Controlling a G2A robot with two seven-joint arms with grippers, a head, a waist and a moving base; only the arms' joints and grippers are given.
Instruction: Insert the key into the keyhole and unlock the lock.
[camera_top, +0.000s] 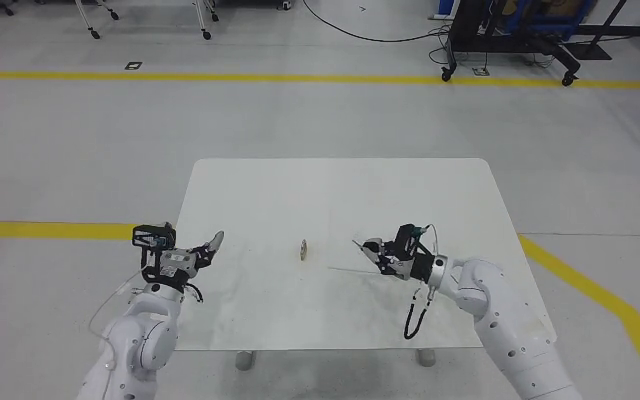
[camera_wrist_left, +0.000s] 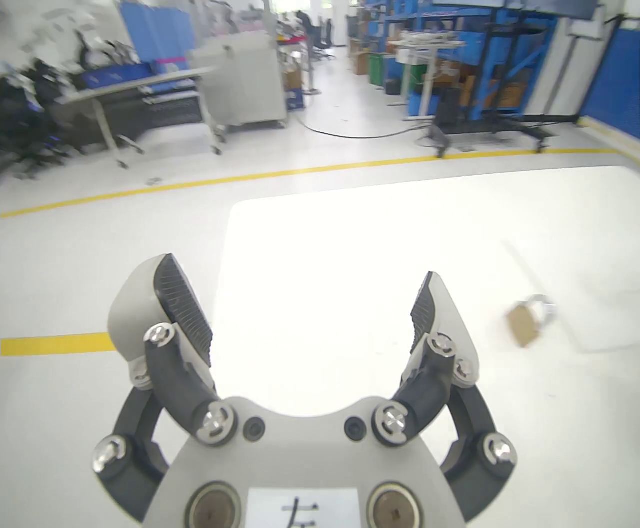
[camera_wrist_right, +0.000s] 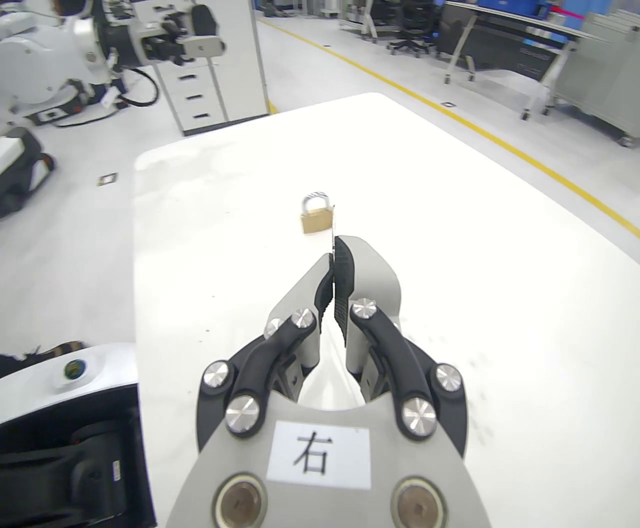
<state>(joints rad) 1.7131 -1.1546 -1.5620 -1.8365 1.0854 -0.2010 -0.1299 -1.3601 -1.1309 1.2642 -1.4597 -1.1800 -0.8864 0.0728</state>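
Right jaws: one key (camera_wrist_right: 332, 241), no lock

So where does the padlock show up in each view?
Top view: padlock near the middle of the white table.
Left wrist view: padlock lies on the table, ahead of that arm and off to one side.
Right wrist view: padlock sits straight ahead, just past the tip of the key.
Shared landmark: the white table, under it in all three.

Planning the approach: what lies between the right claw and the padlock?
Only bare white table, in the top view, between the right claw, gripping a thin key, and the small brass padlock.
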